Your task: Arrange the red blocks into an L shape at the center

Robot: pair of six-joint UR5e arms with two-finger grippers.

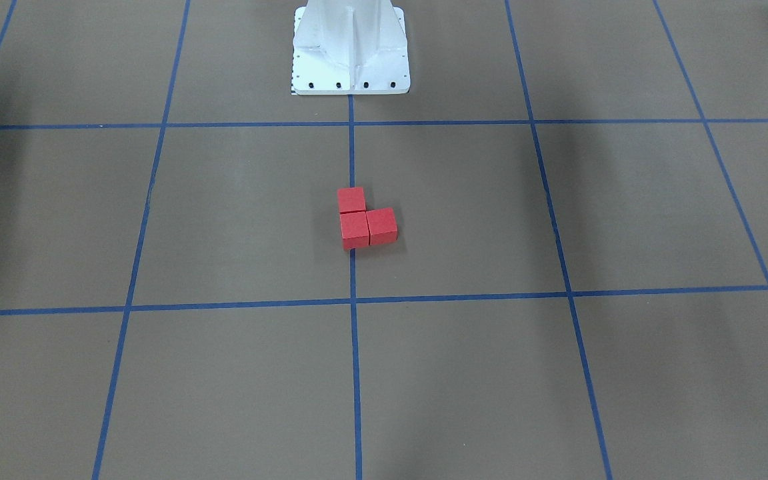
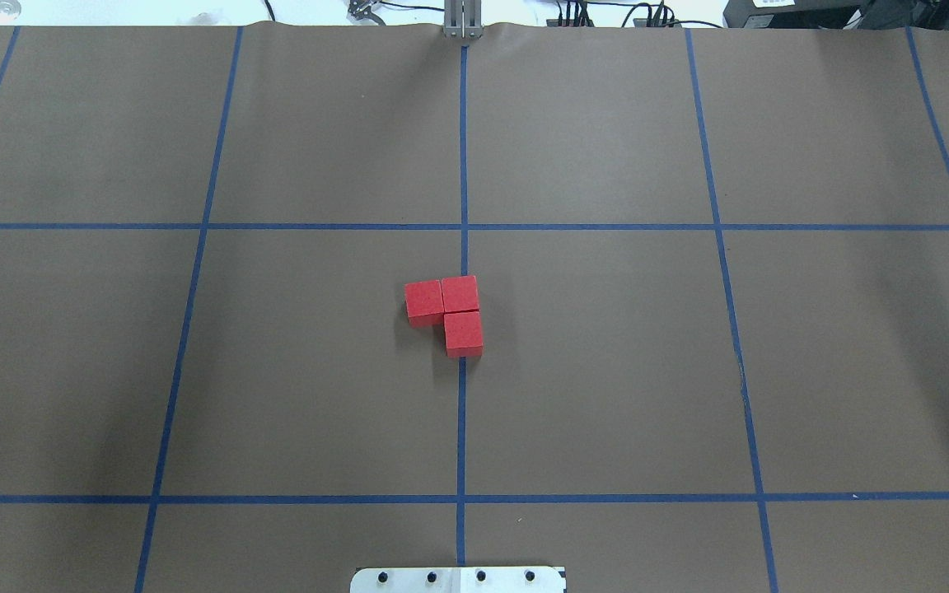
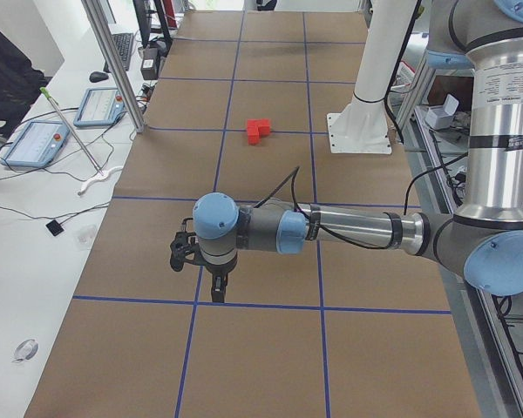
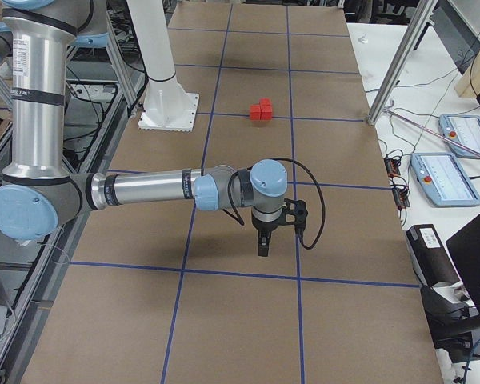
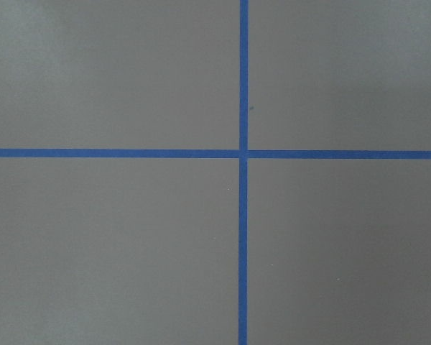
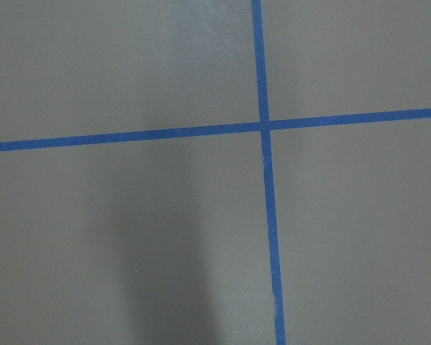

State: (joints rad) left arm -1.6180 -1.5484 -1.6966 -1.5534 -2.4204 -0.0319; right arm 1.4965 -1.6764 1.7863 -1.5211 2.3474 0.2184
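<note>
The red blocks, three small matte red cubes, sit at the middle of the overhead view in a tight L. Two lie side by side with faces touching, and the third touches the lower face of the right-hand one. They straddle the vertical blue tape line on the brown matte gridded surface, which I'd judge is the centre the task asks for.

From where I stand the shape looks done, with seams closed and edges nearly square to the grid. The left gripper hangs low in the left-side view and the right gripper does likewise in the right-side view. Both are well apart from the blocks, presumably so nothing nudges the shape. Whether their fingers are spread or closed I cannot tell from these side views.
</note>
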